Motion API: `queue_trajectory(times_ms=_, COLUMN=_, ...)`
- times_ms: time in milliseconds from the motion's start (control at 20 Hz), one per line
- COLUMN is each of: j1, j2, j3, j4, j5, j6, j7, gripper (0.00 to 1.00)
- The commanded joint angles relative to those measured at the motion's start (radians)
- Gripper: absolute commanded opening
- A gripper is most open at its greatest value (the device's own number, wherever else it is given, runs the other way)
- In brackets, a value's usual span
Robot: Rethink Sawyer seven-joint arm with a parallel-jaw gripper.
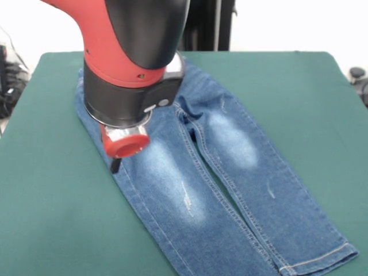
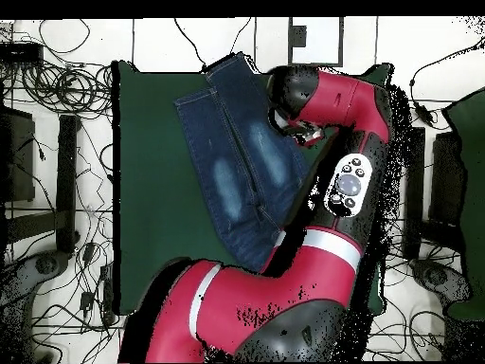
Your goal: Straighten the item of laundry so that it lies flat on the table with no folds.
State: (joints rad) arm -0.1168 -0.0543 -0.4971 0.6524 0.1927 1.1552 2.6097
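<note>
The blue denim jeans lie spread on the dark green table, legs toward the near right corner and waist toward the far side under the arm. Both legs show faded whitish patches and look mostly flat, with a narrow gap between them. My gripper shows only as a dark tip below the red wrist cap, at the outer edge of the left leg, well above the cloth. The red and black arm hides the waistband. In the overhead view the jeans lie on the table beside the arm.
The robot's black pedestal stands at the table's far side. Cables lie on the floor beside the table. A dark object sits off the table's right edge. Green cloth shows on both sides of the jeans.
</note>
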Motion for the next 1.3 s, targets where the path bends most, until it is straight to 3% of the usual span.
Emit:
queue_trajectory(times_ms=50, j1=-0.004, j2=-0.036, j3=0.153, j4=0.235, j5=-0.067, j6=0.078, j7=-0.305, gripper=1.00)
queue_trajectory(times_ms=600, j1=-0.036, j2=-0.125, j3=0.219, j4=0.379, j5=-0.104, j6=0.179, j7=-0.300, gripper=1.00)
queue_trajectory(times_ms=850, j1=-0.043, j2=-0.156, j3=0.283, j4=0.473, j5=-0.072, j6=0.105, j7=-0.217, gripper=1.00)
queue_trajectory(times_ms=1300, j1=-0.051, j2=-0.149, j3=0.368, j4=0.495, j5=-0.047, j6=0.023, j7=-0.101, gripper=1.00)
